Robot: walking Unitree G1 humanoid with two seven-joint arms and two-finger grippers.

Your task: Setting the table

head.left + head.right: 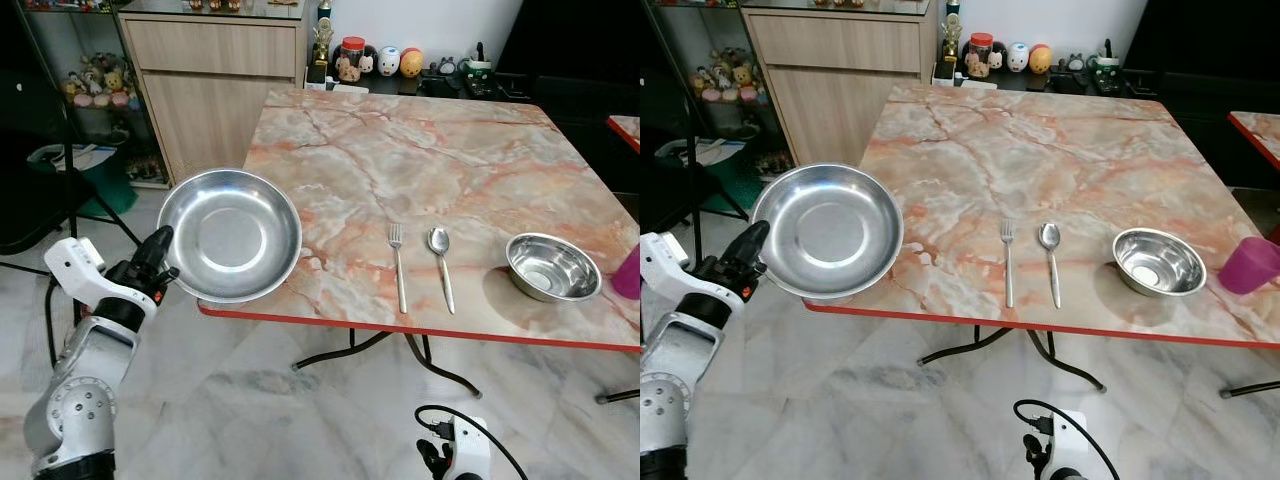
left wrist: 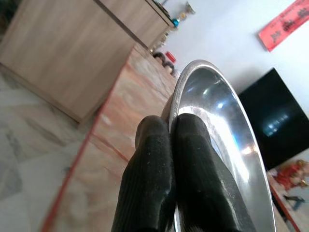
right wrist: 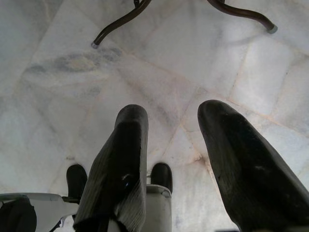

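One steel plate (image 1: 230,235) pinched at its rim by left claw (image 1: 160,262), hollow up, right claw (image 3: 169,145) released

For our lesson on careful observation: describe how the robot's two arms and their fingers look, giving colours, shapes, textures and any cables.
The left arm is silver, with rounded joint housings and a white block at the wrist. Its left gripper has two long black fingers, rounded at the tips and finely ribbed. The right gripper has the same thick black fingers, one with a scuffed, ridged pad. A looping black cable runs to the right arm's white wrist housing.

Marble table (image 1: 400,160), fork (image 1: 398,266), spoon (image 1: 441,266), bowl (image 1: 552,267)
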